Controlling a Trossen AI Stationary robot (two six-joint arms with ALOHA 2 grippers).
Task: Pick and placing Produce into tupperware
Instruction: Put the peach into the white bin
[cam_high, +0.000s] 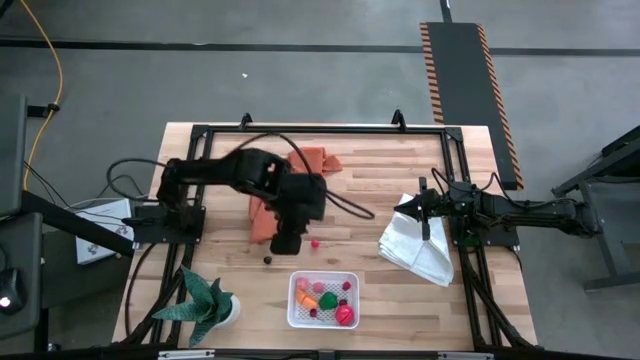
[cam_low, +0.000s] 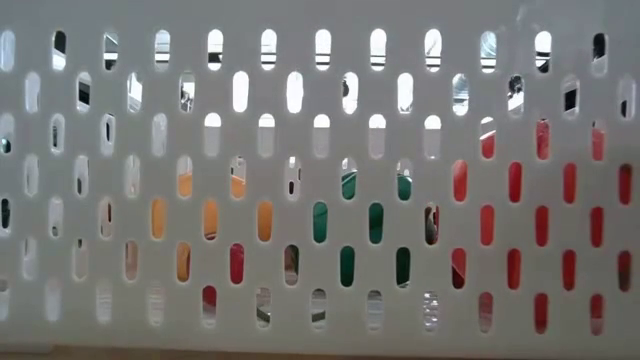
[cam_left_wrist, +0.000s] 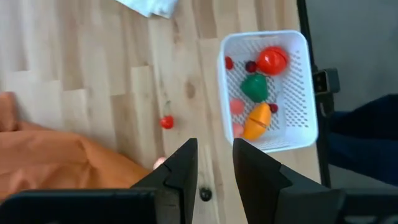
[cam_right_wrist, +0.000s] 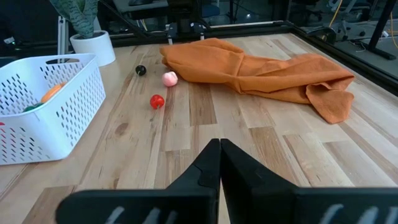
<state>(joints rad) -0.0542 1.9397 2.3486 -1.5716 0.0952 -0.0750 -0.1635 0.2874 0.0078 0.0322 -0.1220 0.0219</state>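
The tupperware is a white slotted basket near the table's near edge. It holds red, green, orange and pink produce. Three loose pieces lie on the wood beside the orange cloth: a dark berry, a red piece and a pink piece. My left gripper hangs open above them. In its wrist view the dark berry shows in the gap between its fingers, and one finger half hides the pink piece. My right gripper waits, shut, over the white cloth.
An orange cloth lies crumpled under the left arm. A folded white cloth lies on the right. A potted plant stands at the near left corner. The basket's wall fills the low view. Bare wood lies between the cloths.
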